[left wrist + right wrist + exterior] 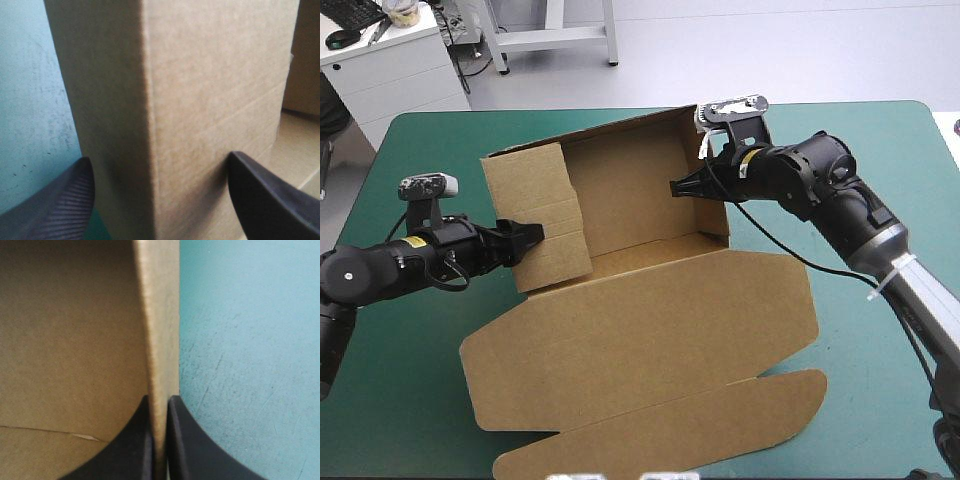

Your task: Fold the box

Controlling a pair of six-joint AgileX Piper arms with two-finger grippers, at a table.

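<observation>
Right wrist view — box clamped between 2 fingers.

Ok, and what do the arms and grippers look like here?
Both arms are black with rounded joints. The left arm carries a yellow label; the right arm runs into a silver-grey section with a white tie. The left gripper and right gripper each have two broad, curved black fingers, finely ribbed.

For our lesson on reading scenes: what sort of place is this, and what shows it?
Probably a robotics lab or test bench: two robot arms, with left hand and right hand, work a brown box on a table with a teal-green cover.
</observation>
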